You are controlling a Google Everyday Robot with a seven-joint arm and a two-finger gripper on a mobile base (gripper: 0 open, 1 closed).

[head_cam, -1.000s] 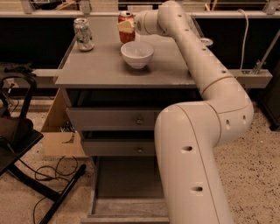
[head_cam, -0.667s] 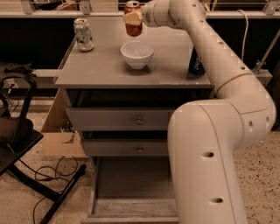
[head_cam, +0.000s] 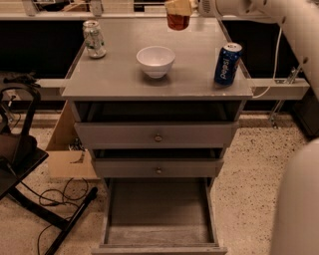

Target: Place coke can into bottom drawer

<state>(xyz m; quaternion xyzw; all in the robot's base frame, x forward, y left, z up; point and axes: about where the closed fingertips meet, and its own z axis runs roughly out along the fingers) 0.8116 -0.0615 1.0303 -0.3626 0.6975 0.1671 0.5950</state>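
bottom drawer (head_cam: 159,211): nearest the camera; lowest of the three; pulled right out; flat grey tray with low side walls
robot body (head_cam: 299,209): white shell filling the lower right corner; just right of the open drawer
floor clutter: black cables (head_cam: 52,196) left of the drawer; black chair frame (head_cam: 20,149) at the left edge; cardboard box (head_cam: 67,149) against the cabinet's left side
middle drawer (head_cam: 158,168): one small knob at centre; dark gap above its front
top drawer (head_cam: 157,134): same knob; dark gap between it and the top
cabinet top (head_cam: 189,82): flat grey surface carrying three things
Pepsi can (head_cam: 228,63): blue; upright; near the right edge, towards the front
white bowl (head_cam: 155,61): upright; about mid-surface; well apart from both cans
silver-green can (head_cam: 93,39): upright; by the left edge, further back
gripper (head_cam: 178,9): at the top edge of view; over the far side of the cabinet top; fingers clamped on the upper part of the coke can
coke can (head_cam: 178,21): upright; hanging in the air, off the surface; behind the bowl and slightly right; far from the bottom drawer
arm (head_cam: 269,12): white; enters from the upper right; reaches left to the gripper
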